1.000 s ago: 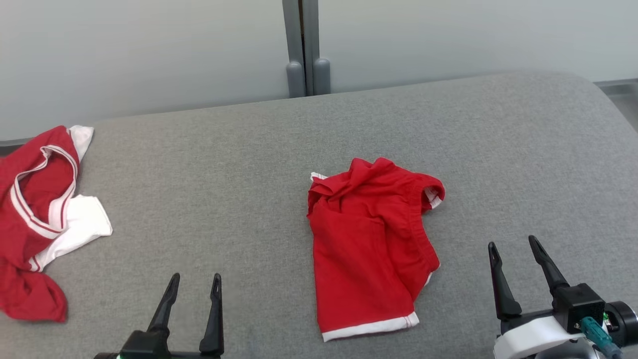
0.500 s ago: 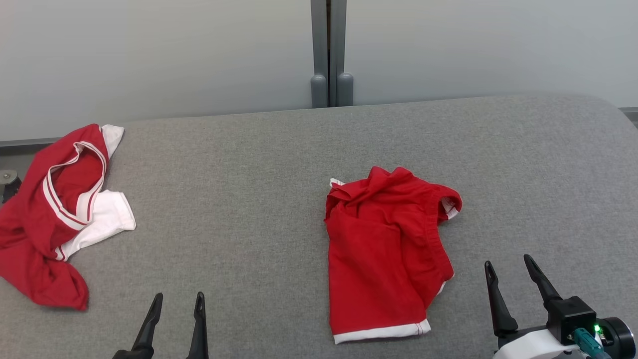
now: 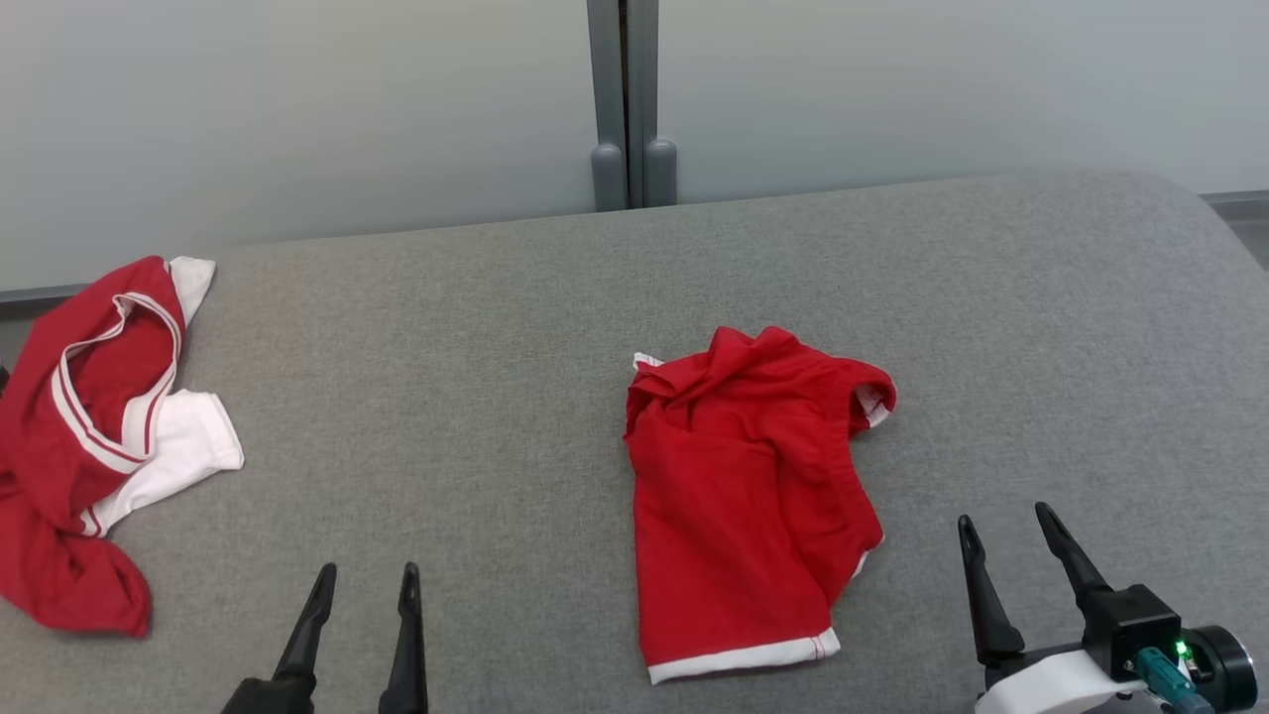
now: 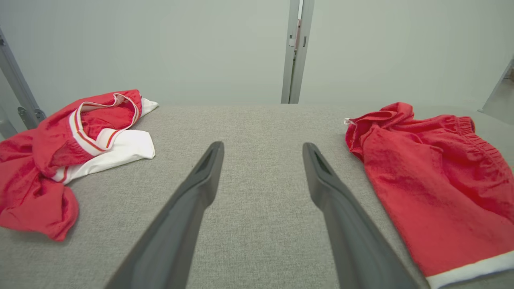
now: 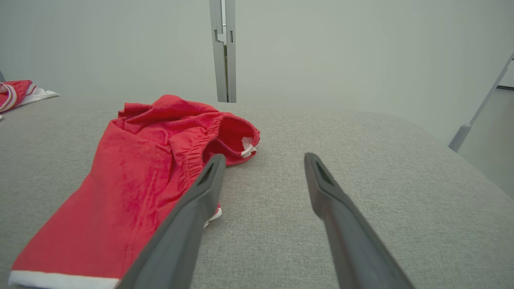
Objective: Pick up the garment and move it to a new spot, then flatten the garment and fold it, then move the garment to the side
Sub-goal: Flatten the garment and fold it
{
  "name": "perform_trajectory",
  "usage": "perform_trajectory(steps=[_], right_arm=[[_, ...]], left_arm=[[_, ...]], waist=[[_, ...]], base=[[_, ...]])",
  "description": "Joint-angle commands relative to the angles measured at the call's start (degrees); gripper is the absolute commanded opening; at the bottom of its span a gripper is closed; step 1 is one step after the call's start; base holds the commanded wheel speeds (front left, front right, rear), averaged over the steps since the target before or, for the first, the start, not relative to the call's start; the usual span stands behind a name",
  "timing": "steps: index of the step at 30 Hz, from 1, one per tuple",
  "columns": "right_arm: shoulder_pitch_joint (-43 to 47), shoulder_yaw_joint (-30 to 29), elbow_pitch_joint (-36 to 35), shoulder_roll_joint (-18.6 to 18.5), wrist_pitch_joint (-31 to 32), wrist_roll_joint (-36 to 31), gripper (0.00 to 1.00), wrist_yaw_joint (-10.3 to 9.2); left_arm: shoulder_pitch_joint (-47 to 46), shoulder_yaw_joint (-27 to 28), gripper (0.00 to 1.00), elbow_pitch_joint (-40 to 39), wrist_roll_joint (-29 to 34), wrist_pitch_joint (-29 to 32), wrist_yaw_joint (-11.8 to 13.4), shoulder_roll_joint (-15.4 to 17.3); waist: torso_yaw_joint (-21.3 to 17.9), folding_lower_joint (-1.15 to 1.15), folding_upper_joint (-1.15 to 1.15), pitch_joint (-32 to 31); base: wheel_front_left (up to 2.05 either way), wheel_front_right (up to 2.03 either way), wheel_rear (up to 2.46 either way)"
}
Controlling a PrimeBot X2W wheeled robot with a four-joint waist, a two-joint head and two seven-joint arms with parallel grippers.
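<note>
Looking down through the head camera, I have the red shorts point(image 3: 749, 496) lying a little right of centre on the grey fabric tabletop point(image 3: 446, 327). They run lengthwise away from me. The white-trimmed hem is at the near end and the gathered elastic waistband runs down the right side. They are not flat: the far end is rumpled into a raised fold, one layer laps over another down the right side, and a small white label shows inside the waistband opening.

My left claw point(image 3: 368, 568) sits at the bottom edge, left of the shorts and apart from them. Its two dark fingers are spread wide with nothing between them. In the left wrist view I see bare grey cloth in the gap, with the shorts off to the right.

My right claw point(image 3: 1002, 515) is at the lower right, near the shorts' right edge but clear of it. It is also spread wide and empty. A green light point(image 3: 1181, 650) glows on its wrist. In the right wrist view one finger crosses my line of sight to the waistband, while the gap between the fingers frames plain tabletop.

A crumpled red-and-white garment point(image 3: 89, 436) lies at the far left of the tabletop, well apart from the shorts. Behind the tabletop stands a pale wall point(image 3: 297, 119) with a grey upright post point(image 3: 623, 99).
</note>
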Motion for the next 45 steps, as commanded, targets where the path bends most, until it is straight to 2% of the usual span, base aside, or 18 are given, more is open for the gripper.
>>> perform_trajectory(steps=[1,7,11,18,24,28,31,39,40,41,42,44,45], right_arm=[[-0.9,-0.1,0.0,-0.1,-0.2,0.1,1.0,-0.08],[-2.4,0.5,-0.5,-0.1,-0.2,0.0,1.0,-0.08],[-3.2,0.8,-0.7,-0.1,-0.2,0.6,1.0,-0.08],[-5.5,1.8,-1.9,0.0,-0.2,3.5,1.0,-0.08],[-6.9,2.8,-2.1,0.0,-0.2,6.6,1.0,-0.08],[-7.3,3.3,-2.1,0.0,-0.2,8.3,1.0,-0.08],[-7.4,3.4,-2.1,0.0,-0.2,9.1,1.0,-0.08],[-6.1,2.6,-2.0,0.0,-0.2,9.7,1.0,-0.08],[-6.2,2.5,-1.8,0.0,-0.2,9.9,1.0,-0.08],[-6.2,2.5,-1.7,0.0,-0.2,9.9,1.0,-0.08],[-6.3,2.5,-1.6,0.0,-0.2,10.0,1.0,-0.08],[-6.6,2.6,-1.6,0.0,-0.2,10.1,1.0,-0.08],[-6.6,2.6,-1.5,0.0,-0.2,10.1,1.0,-0.08]], left_arm=[[-2.2,-1.2,1.0,-0.3,0.7,0.0,-0.5,0.0],[-9.6,-9.8,1.0,0.9,2.7,0.0,-2.0,0.0],[-17.5,-19.8,1.0,5.1,2.9,0.1,-2.4,0.1],[-34.7,-36.9,1.0,12.4,-1.5,8.7,-2.4,1.9],[-43.9,-47.4,1.0,16.9,-6.5,14.1,-2.4,2.4],[-47.0,-50.8,1.0,20.3,-10.4,16.7,-2.3,3.5],[-48.7,-51.6,1.0,23.6,-11.1,20.2,-2.3,4.8],[-50.3,-53.8,1.0,28.8,-12.5,34.6,-2.3,7.9],[-50.1,-54.3,0.88,28.8,-13.2,36.9,-2.3,8.3],[-49.9,-54.8,0.72,28.7,-13.8,38.4,-2.3,8.6],[-49.6,-55.2,0.5,28.3,-14.4,39.9,-2.4,9.1],[-49.3,-55.9,0.42,27.0,-15.1,41.7,-2.4,10.0],[-49.2,-56.0,0.33,26.3,-15.5,42.1,-2.4,10.3]], waist=[[-0.9,0.0,0.0,0.3],[-5.2,0.0,0.0,1.5],[-9.0,0.0,0.0,2.7],[-16.0,0.0,0.0,8.6],[-21.4,0.0,0.0,13.0],[-24.2,0.0,0.0,14.4],[-25.6,0.0,0.0,14.8],[-26.2,0.0,0.0,14.5],[-26.1,0.0,0.0,14.3],[-25.9,0.0,0.0,14.2],[-25.8,0.0,0.0,14.1],[-25.5,0.0,0.0,13.9],[-25.3,0.0,0.0,13.7]], base=[[0.0,0.0,0.0],[0.0,0.0,0.0],[0.0,0.0,0.0],[0.0,0.0,0.0],[0.0,0.0,0.0],[0.0,0.0,0.0],[0.0,0.0,0.0],[0.0,0.0,0.0],[0.0,0.0,0.0],[0.0,0.0,0.0],[0.0,0.0,0.0],[0.0,0.0,0.0],[0.0,0.0,0.0]])
